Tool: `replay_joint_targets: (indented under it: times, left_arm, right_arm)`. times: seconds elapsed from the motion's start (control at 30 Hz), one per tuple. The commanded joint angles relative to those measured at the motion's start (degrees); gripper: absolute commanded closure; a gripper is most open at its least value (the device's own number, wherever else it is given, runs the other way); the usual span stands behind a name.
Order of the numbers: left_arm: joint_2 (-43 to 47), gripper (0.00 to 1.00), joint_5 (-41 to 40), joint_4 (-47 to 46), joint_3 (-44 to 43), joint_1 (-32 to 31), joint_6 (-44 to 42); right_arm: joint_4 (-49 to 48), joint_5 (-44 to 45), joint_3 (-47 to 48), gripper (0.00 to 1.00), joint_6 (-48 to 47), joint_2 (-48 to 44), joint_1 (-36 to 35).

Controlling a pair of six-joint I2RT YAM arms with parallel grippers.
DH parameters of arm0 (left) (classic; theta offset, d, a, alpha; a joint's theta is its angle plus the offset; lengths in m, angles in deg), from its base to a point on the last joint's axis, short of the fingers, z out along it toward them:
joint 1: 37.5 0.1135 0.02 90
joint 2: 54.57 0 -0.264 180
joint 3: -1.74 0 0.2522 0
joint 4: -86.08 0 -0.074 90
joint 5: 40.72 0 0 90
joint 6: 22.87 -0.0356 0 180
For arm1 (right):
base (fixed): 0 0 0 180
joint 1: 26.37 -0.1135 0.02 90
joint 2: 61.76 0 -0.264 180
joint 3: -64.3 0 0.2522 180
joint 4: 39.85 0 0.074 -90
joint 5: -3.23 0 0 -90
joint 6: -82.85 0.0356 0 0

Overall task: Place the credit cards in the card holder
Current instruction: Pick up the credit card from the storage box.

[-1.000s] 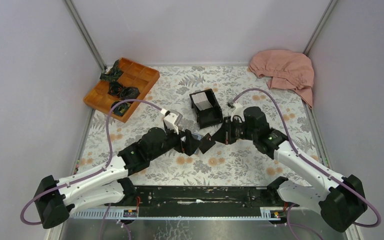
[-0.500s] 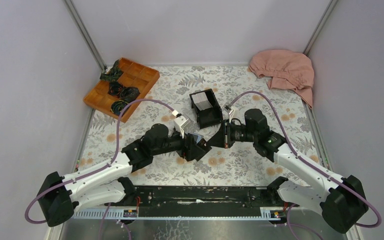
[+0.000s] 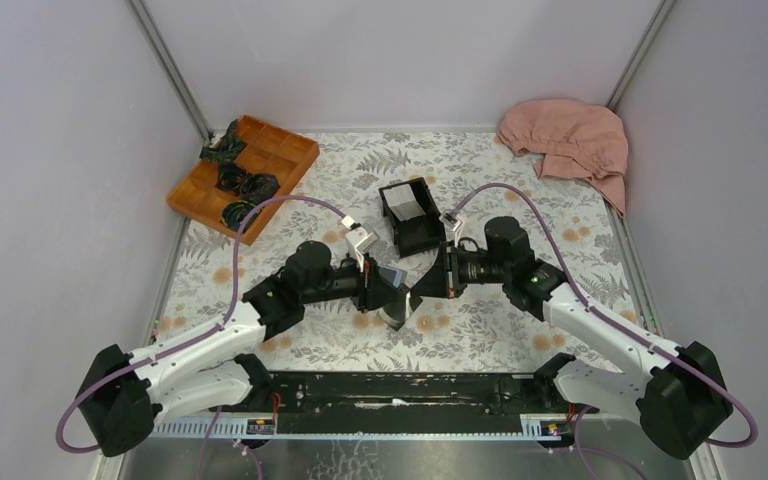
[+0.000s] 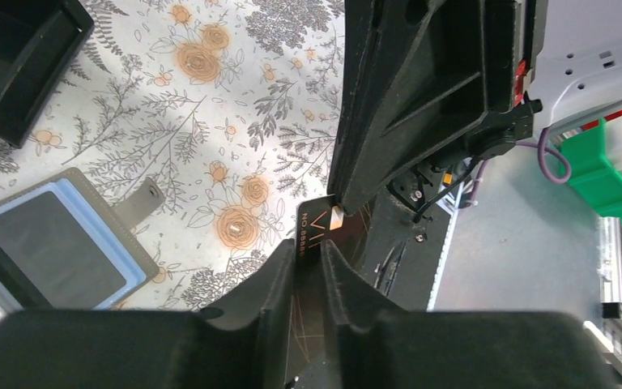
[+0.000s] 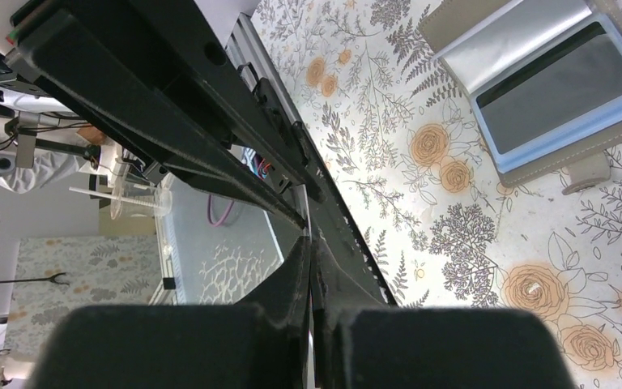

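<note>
Handover, mid-air. Right pincer (image 5: pixel 312 251) is clamped on the dark card (image 4: pixel 317 220). The card's other end sits between the left pincer (image 4: pixel 308 271) fingers, gap narrow; can't tell if pinching. Holder (image 4: pixel 48 243) lies open below, beside the left pincer. Get your left grip square and firm before the right lets go.

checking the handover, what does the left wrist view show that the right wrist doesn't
Only left wrist: the printed face of the dark card, flanked by the left end effector, and the black box. Only right wrist: the card edge-on in the shut right end effector. Both: the holder's blue and silvery halves, open on the floral table.
</note>
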State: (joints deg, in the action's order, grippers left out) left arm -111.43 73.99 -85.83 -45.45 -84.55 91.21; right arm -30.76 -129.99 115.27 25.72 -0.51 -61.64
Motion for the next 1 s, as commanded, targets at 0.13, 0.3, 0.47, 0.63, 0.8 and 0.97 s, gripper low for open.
replay_joint_targets:
  times: [0.13, 0.3, 0.47, 0.63, 0.8, 0.97]
  left_arm:
    - [0.5, 0.88, 6.9, -7.7, 1.6, 0.8, 2.6]
    - [0.4, 1.0, 9.9, -10.0, 2.1, 1.9, 4.1]
    - [-0.4, 1.0, 10.3, -11.0, 2.6, 2.9, 5.1]
    - [1.3, 1.0, 5.1, -9.6, 3.1, 4.2, 5.0]
    - [1.9, 1.0, 0.0, -8.3, 3.3, 5.6, 5.4]
    - [1.8, 1.0, -3.9, -10.7, 5.0, 7.3, 7.8]
  right_arm:
    - [-4.9, -1.6, 2.3, 1.0, 0.4, 1.2, 1.5]
    - [-6.1, -2.1, 3.2, 1.0, 0.9, 2.6, 1.8]
    - [-6.9, -1.7, 3.8, 0.92, 0.9, 3.1, 2.4]
    - [-5.2, 2.4, 3.6, 0.63, -0.7, 1.3, 2.8]
    - [-7.9, 5.1, 1.6, 0.57, 0.7, 0.0, 2.8]
    - [-10.0, 7.9, -0.5, 0.55, 1.9, -1.0, 2.8]
